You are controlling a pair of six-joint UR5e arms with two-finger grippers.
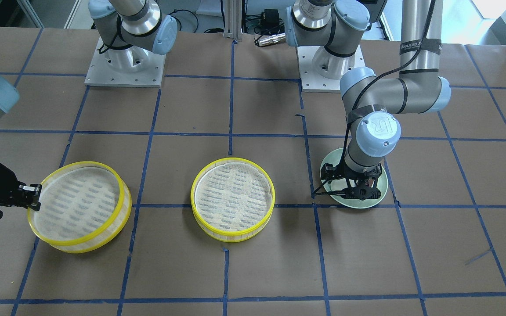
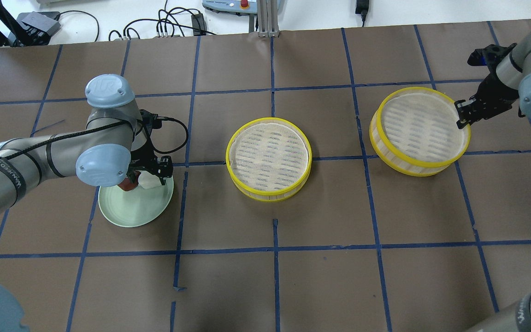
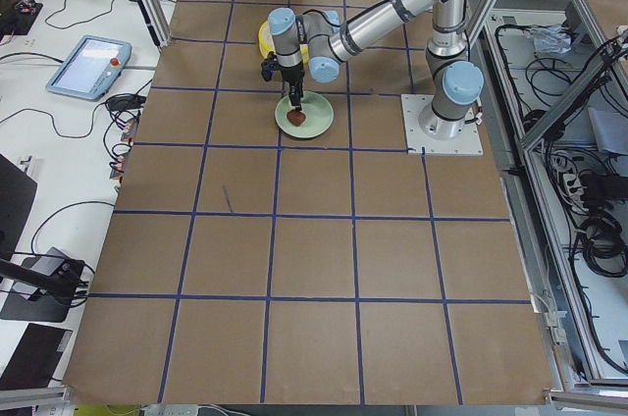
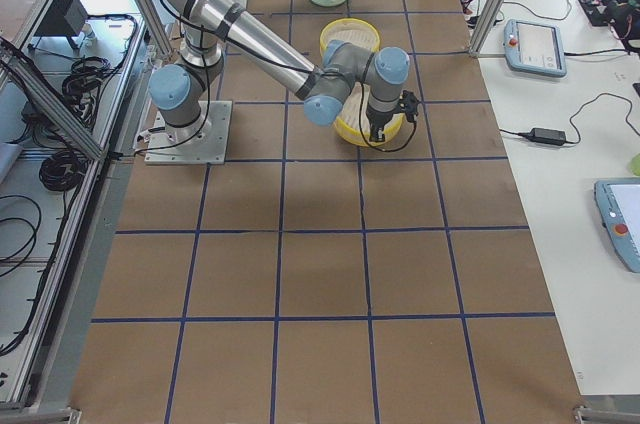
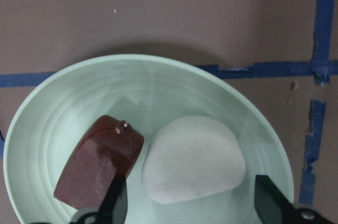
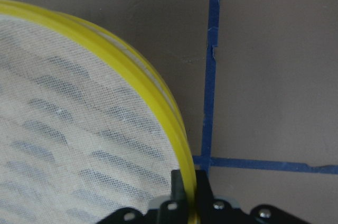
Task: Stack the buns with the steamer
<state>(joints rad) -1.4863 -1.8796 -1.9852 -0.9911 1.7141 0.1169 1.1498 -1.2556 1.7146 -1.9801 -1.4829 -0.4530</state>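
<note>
- The left claw (image 5: 189,192) hangs over the pale green plate (image 5: 158,84) with its fingers spread wide on either side of the white bun (image 5: 193,158).
- The reddish-brown bun (image 5: 97,168) lies at the white one's 9 o'clock, just beside it, and both are on the plate.
- In the overhead view the plate sits at 9 o'clock from the centre steamer (image 2: 269,159).
- The step looks like picking up the white bun. One finger must drop into the narrow gap between the buns, so centre the claw first and come straight down. Close softly, since the bun looks squashy.
- The risk is that this finger nudges the brown bun or scrapes the plate's sloping wall.
- The right claw (image 6: 185,182) is clamped on the yellow rim of the far steamer (image 2: 424,124), near its 3 o'clock in the overhead view. That steamer appears tilted, with the claw side raised off the desk (image 2: 321,276).
- Keep it steady until the bun is placed.
- The joint caps bear a "UR" logo (image 2: 106,85).
- A black band (image 2: 9,173) on the left arm has white lettering too small to read.
</note>
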